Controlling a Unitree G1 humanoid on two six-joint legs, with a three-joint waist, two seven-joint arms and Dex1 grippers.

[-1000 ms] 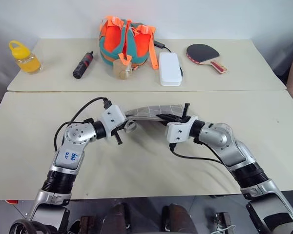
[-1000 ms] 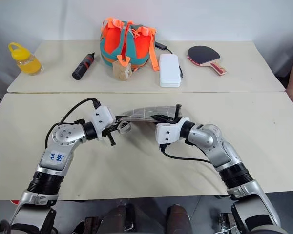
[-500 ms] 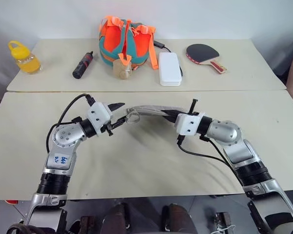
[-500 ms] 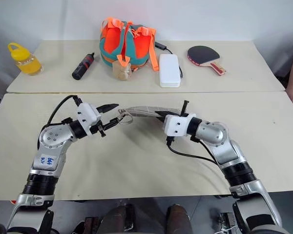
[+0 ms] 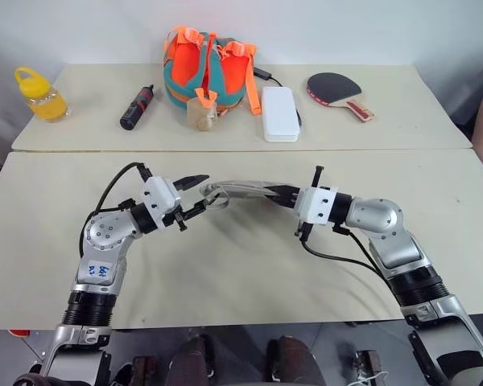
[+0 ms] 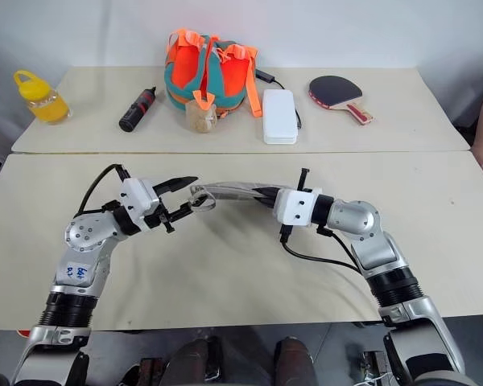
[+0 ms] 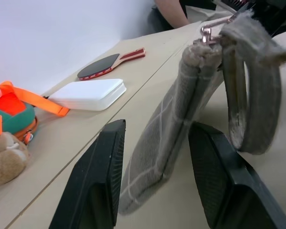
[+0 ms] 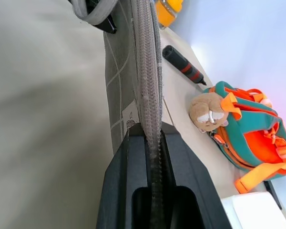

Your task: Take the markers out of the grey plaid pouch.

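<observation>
The flat grey plaid fabric pouch (image 5: 245, 191) with thin white grid lines is held above the near beige tabletop (image 5: 241, 273), stretched between the two grippers. Its right end is pinched by the right gripper (image 5: 290, 194), whose black fingers (image 8: 133, 157) are clamped on the zipper edge. At its left end a grey loop (image 7: 255, 95) hangs; the left gripper (image 5: 195, 197) is parted, one finger (image 7: 97, 181) on each side of the pouch's end, without a firm grip being discernible.

A second beige table (image 5: 386, 112) abuts farther back, against a pale wall. On it are seen a yellow bottle (image 5: 39, 93), a black-and-red cylinder (image 5: 136, 107), an orange-and-teal bag (image 5: 208, 68), a white case (image 5: 279, 113) and a black-faced paddle (image 5: 338, 92). The plush toy (image 8: 207, 112) is shown closer in the right wrist view.
</observation>
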